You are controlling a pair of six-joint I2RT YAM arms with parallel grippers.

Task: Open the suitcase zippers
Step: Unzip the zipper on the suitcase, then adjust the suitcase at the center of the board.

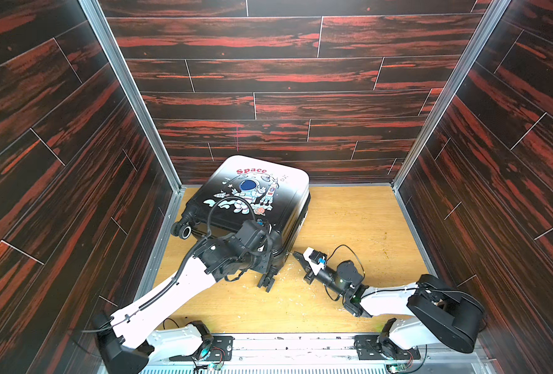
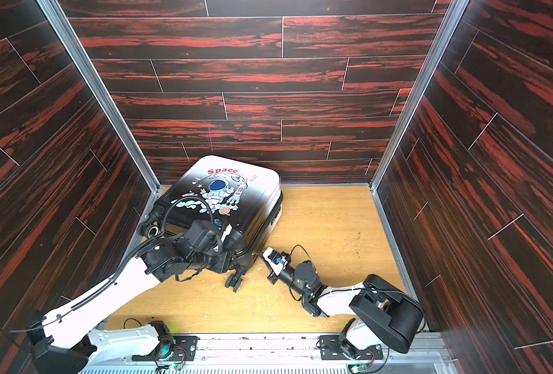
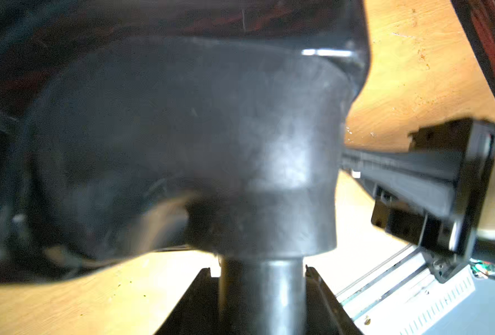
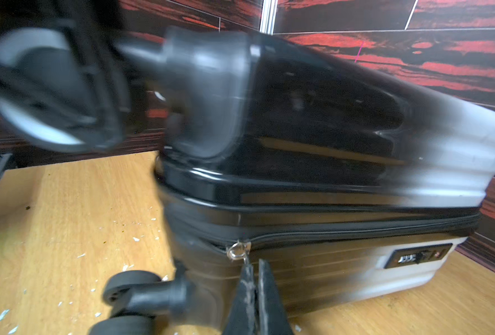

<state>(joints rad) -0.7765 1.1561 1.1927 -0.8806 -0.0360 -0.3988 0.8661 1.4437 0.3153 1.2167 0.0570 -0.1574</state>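
1. At the rear-left of the wooden table, the suitcase lies flat, astronaut side up. Its wheeled end points toward me and its far end is near the back wall.
2. My left gripper has its jaws closed around a caster post at the near corner, which I take to be a brace for the case.
3. My right gripper is squeezed together at that same corner. In the right wrist view the thin tab of the zipper pull runs down between its tips — it looks pinched there.
4. Done so far, as I read it: the pull sits at the corner, well apart from the combination lock on the side wall, so I judge that side's run is covered. I cannot tell whether the zipper track between lock and pull has parted — it reads as a dark seam.
5. Left to do: the stretch round the corner and along the wheeled end, plus any track on the sides I cannot see. I find only this one pull. The two shell halves lie together, with no lining showing.
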